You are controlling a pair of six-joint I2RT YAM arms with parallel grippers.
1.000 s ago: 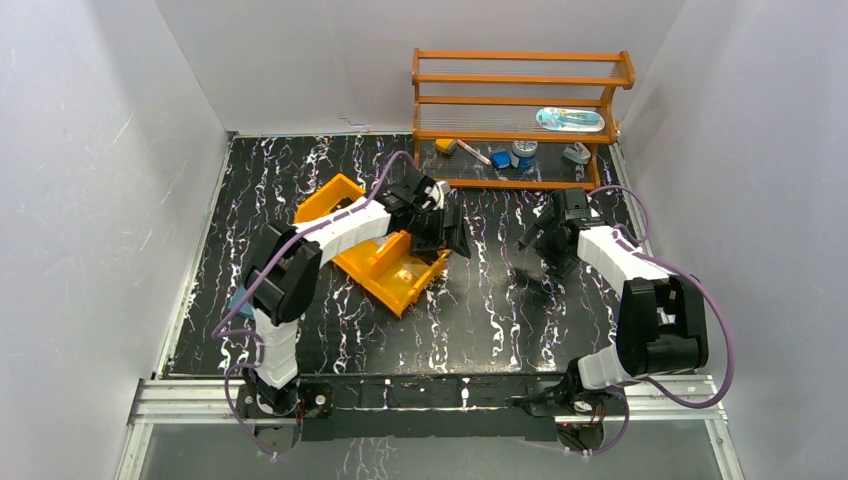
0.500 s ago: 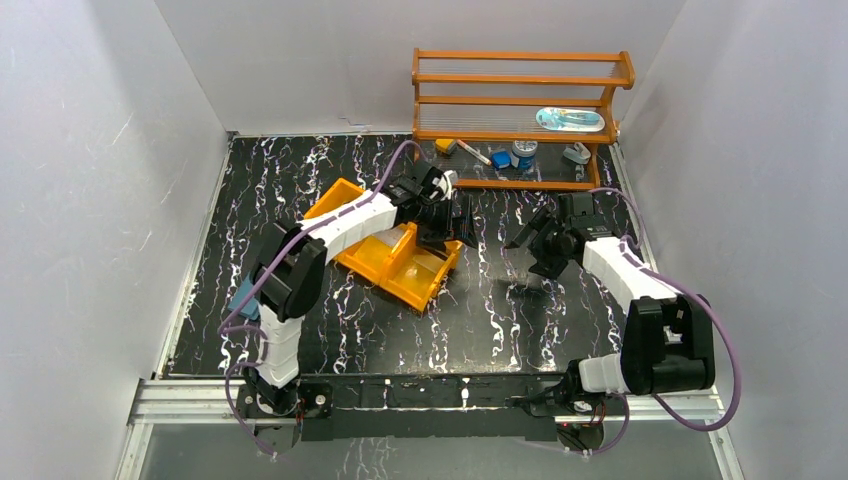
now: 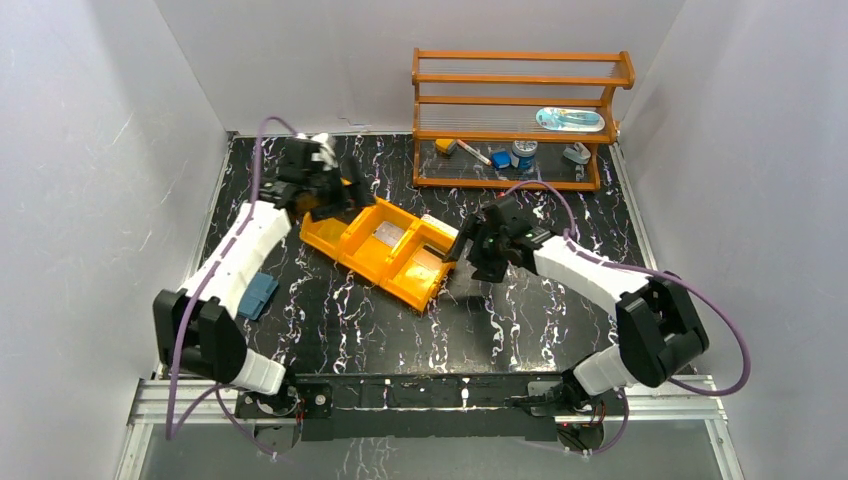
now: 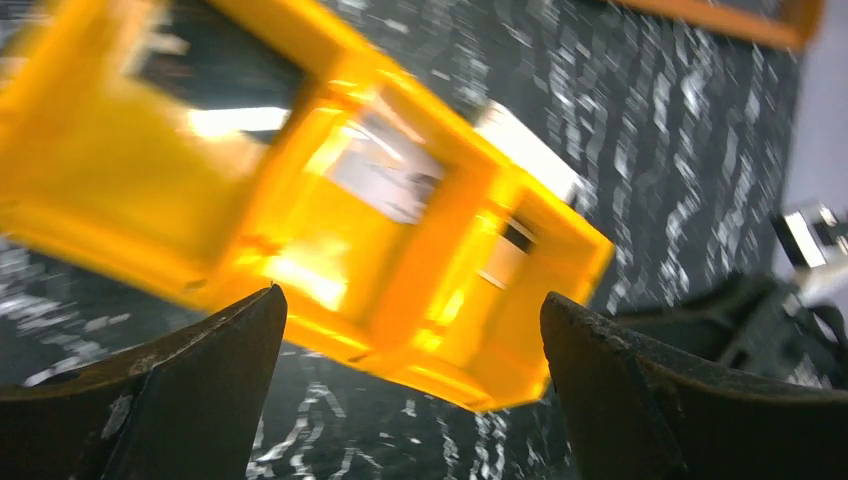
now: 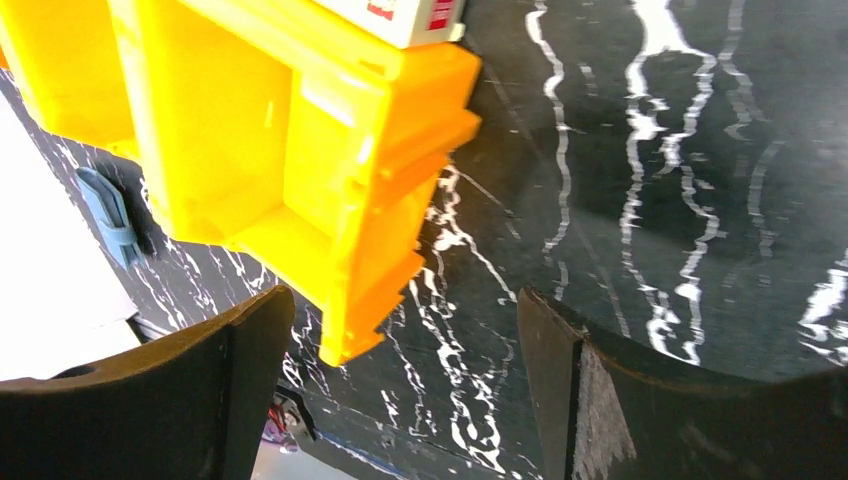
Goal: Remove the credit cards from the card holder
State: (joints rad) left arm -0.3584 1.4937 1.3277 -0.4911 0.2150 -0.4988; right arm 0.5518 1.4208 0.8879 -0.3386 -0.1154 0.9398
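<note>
L gripper [image 4: 410, 300]: fingers wide apart, nothing btwn them, up over the far-L end of the orange tray [image 4: 120, 180], not touching it. Back wall is close beyond it and the L wall is off to its side. There is bare surface [image 3: 320, 330] behind it twd the arm bases.

Card holder [image 3: 258, 295] lies flat there, well back from the L gripper, beside that arm's forearm. Can't tell if folded.

Credit cards [image 4: 385, 180]: silvery ones lie flat in the tray's mid and R compartments, below and R of the L gripper. White box [image 3: 437, 224] w/ red mark sits right against the tray's far rim.

R gripper [image 5: 405, 295]: fingers apart, empty, just off the tray's R end corner, above bare surface, w/ room to its R. Shelf rack [image 3: 520, 100] stands well beyond it at the back wall.
</note>
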